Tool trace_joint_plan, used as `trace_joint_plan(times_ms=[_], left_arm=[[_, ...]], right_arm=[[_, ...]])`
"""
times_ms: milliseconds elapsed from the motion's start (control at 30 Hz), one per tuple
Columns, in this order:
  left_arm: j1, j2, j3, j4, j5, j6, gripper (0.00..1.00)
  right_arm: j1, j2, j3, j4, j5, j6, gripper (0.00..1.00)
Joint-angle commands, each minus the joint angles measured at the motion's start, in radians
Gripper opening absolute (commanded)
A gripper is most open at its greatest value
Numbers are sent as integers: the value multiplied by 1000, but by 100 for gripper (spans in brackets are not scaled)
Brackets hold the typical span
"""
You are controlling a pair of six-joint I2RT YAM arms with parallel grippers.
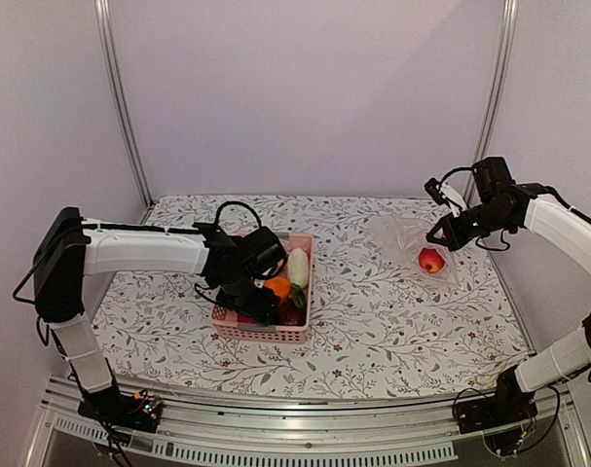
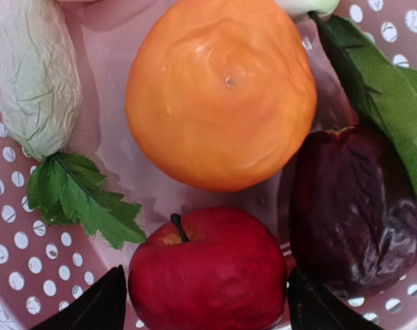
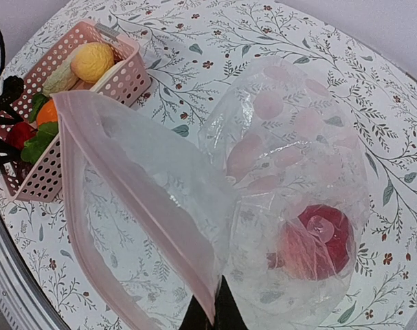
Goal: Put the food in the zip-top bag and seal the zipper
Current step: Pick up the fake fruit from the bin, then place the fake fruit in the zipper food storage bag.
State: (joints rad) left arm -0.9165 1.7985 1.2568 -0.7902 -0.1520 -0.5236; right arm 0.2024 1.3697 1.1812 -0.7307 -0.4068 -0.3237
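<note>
The table (image 1: 373, 321) is covered with a white cloth printed with grey-green leaves and small red flowers, and 2 things rest directly on it. A pink basket (image 1: 261, 333) of perforated plastic stands left of centre. A clear zip-top bag (image 1: 402, 238) lies well apart from it toward the far right, with 1 red fruit (image 1: 431, 260) inside.

Overview, wrist close-ups; basket (image 1: 261, 333) seemingly common
</note>
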Motion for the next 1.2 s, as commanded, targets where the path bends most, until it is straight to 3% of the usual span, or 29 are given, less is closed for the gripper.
trace_joint_plan(times_ms=[0,467,1000,1167], left_arm=[[11,23,28,-36,-17,16,79],[11,-4,80,-90,-66,24,66],[11,-55,236,-96,-157,25,61],[1,-73,299,-23,-127,36,59]], right_arm=[[-3,-5,-10,-4,-13,-6,0],[-2,21,22,-15,-3,-4,0],[1,52,137,-125,27,-11,0],[17,63,156,-143,37,-8,0]])
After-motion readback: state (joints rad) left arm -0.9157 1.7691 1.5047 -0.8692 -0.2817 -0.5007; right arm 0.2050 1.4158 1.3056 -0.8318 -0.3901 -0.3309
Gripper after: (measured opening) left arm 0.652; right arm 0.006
